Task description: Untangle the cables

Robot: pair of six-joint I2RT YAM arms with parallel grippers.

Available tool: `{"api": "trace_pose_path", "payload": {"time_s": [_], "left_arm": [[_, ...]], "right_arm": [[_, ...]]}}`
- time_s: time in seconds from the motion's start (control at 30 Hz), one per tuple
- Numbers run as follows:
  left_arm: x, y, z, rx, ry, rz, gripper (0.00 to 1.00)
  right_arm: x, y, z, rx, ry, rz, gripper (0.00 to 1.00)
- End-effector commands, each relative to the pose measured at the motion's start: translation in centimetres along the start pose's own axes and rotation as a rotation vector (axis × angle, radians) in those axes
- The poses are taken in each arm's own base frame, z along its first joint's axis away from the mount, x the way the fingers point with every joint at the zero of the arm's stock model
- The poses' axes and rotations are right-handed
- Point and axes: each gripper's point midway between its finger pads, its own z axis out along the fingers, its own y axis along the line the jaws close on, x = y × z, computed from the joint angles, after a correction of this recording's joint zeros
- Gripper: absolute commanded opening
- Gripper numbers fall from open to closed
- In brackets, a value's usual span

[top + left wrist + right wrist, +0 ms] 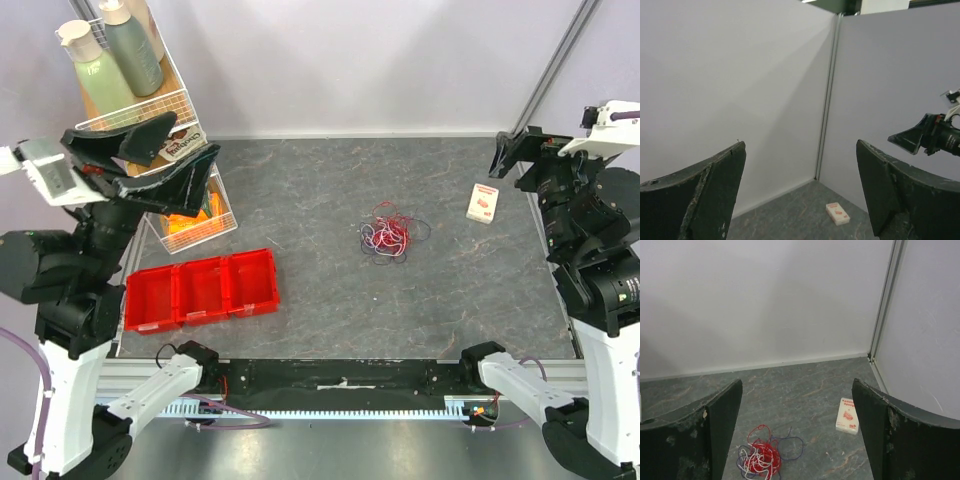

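The cables [388,235] lie in one tangled heap of thin red, dark purple and white wires on the grey table, right of its middle. In the right wrist view the cables [762,457] sit low between my fingers, far below them. My left gripper [193,134] hangs high at the far left, open and empty, well away from the heap. Its wrist view looks at the back corner, and the left gripper [801,145] has nothing between its jaws. My right gripper [510,150] is raised at the far right, open; the right gripper [796,382] holds nothing.
A small white box with red print [483,202] lies right of the heap, near the right wall. Three joined red bins [200,290] sit at the front left. A white wire rack [185,100] with bottles [100,75] stands at the back left.
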Motion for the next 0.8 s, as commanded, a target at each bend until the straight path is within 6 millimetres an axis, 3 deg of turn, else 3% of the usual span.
{"api": "trace_pose_path", "payload": {"time_s": [0.0, 0.13, 0.3, 0.5, 0.6, 0.7, 0.77], "left_arm": [[3.0, 2.0, 0.1, -0.08, 0.116, 0.012, 0.96], [6.6, 2.7, 0.2, -0.103, 0.236, -0.038, 0.97], [12.5, 0.7, 0.1, 0.068, 0.337, -0.103, 0.99], [19.2, -0.2, -0.1, 0.161, 0.458, -0.254, 0.99], [23.2, -0.7, -0.8, 0.209, 0.568, -0.347, 0.99], [26.2, -0.9, -1.3, 0.222, 0.64, -0.435, 0.99], [28.0, -0.7, -1.6, 0.201, 0.687, -0.484, 0.99]], "right_arm": [[3.4, 1.4, 1.5, -0.053, 0.099, -0.022, 0.98], [7.1, 4.9, 3.0, -0.198, 0.179, 0.026, 0.98], [15.2, 6.5, 5.8, -0.177, 0.399, 0.11, 0.98], [27.2, 5.9, 8.2, -0.072, 0.63, 0.109, 0.98], [33.6, 5.3, 8.2, -0.079, 0.755, 0.14, 0.98], [37.2, 5.0, 8.2, -0.101, 0.796, 0.148, 0.98], [38.5, 6.2, 8.3, -0.182, 0.806, 0.152, 0.98]]}}
